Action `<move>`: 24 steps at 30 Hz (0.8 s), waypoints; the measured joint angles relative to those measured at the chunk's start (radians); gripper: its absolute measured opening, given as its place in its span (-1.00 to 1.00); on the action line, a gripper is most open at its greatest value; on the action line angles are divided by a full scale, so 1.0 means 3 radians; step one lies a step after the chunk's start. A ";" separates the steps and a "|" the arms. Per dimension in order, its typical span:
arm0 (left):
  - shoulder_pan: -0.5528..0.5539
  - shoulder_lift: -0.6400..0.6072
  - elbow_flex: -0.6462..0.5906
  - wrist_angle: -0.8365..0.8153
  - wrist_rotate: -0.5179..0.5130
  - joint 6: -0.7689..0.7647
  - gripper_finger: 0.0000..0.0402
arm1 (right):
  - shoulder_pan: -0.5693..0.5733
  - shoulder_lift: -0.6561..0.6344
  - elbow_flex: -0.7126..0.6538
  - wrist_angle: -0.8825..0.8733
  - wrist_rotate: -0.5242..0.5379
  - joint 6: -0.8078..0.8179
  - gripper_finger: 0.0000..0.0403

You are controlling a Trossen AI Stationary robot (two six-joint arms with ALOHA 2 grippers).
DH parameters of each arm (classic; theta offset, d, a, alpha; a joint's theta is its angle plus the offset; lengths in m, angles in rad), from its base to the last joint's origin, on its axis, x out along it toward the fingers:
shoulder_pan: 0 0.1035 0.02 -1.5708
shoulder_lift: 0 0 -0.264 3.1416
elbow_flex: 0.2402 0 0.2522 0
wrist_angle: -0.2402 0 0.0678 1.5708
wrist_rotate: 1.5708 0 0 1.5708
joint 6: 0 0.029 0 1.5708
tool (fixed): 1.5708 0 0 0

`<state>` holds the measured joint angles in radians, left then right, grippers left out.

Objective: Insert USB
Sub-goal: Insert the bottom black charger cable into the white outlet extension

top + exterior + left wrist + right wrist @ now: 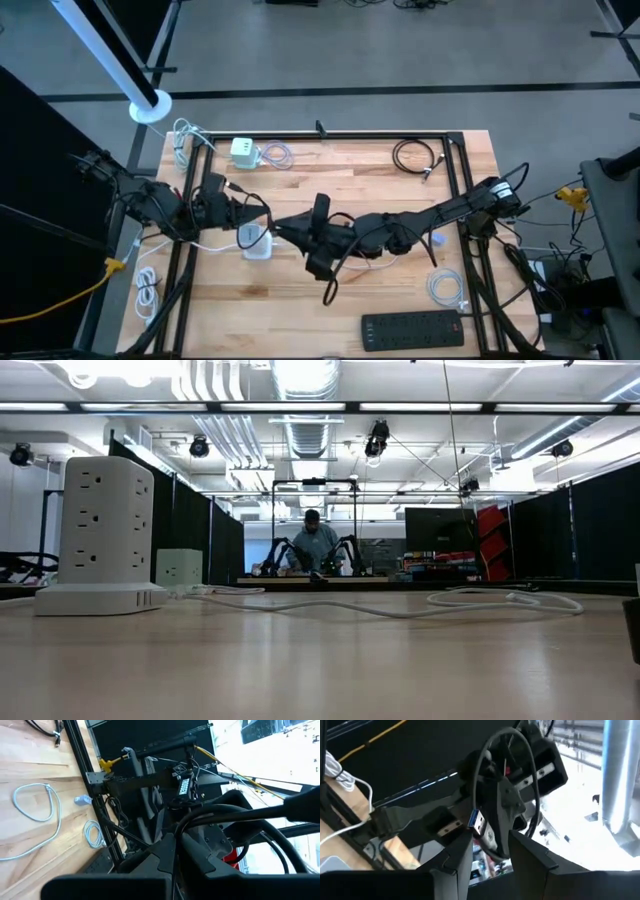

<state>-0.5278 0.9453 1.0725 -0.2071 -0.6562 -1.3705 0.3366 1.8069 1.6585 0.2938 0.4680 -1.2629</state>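
A USB plug (479, 822) with a silver shell and a blue tongue is on the dark cable that my left gripper holds. In the high view my right gripper (285, 228) hovers mid-table and points toward the table's left edge. A dark cable (330, 290) trails from it to the wood. My left gripper (177, 842) faces it from the left (262, 218), shut on a dark cable that shows between its fingers. A white power tower (257, 242) stands on the table just below both grippers. It also shows in the low view (100, 530), where neither gripper appears. My right gripper does not hold the plug, which is beyond its fingertips, by the left gripper. The fingers lie about level and come from the table's right side. The plug is lifted clear of the table.
A second, pale green power block (243, 150) sits at the far left. Near it is a white cable (277, 155), at the far right a black coil (415, 157), at the near right another white cable (445, 287) and a black power strip (412, 330). A person (315, 545) sits beyond the table.
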 joint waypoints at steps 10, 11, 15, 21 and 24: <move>0.0001 0.0053 0.0001 0.0001 0.0213 0.0013 -1.00 | -0.0082 0.0001 0.0000 0.0090 -0.0236 -0.0018 -0.53; 0.0001 0.0061 0.0001 0.0000 0.0257 0.0023 -1.00 | -0.0081 0.0001 0.0000 0.0095 -0.0266 -0.0002 -0.54; 0.0001 0.0093 0.0001 -0.0006 0.0300 0.0080 -1.00 | -0.0101 0.0003 0.0000 0.0107 -0.0288 0.0190 -0.60; 0.0001 0.0095 0.0001 0.0012 0.0305 0.0151 -1.00 | -0.0141 0.0004 0.0000 0.0086 -0.0341 0.0491 -0.73; 0.0000 0.0095 0.0001 0.0110 0.0329 0.0241 -1.00 | -0.0156 0.0009 0.0000 0.0088 -0.0455 0.0676 -0.78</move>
<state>-0.5278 0.9737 1.0729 -0.1741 -0.5576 -1.2983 0.2897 1.8095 1.6585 0.3202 0.3316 -1.0601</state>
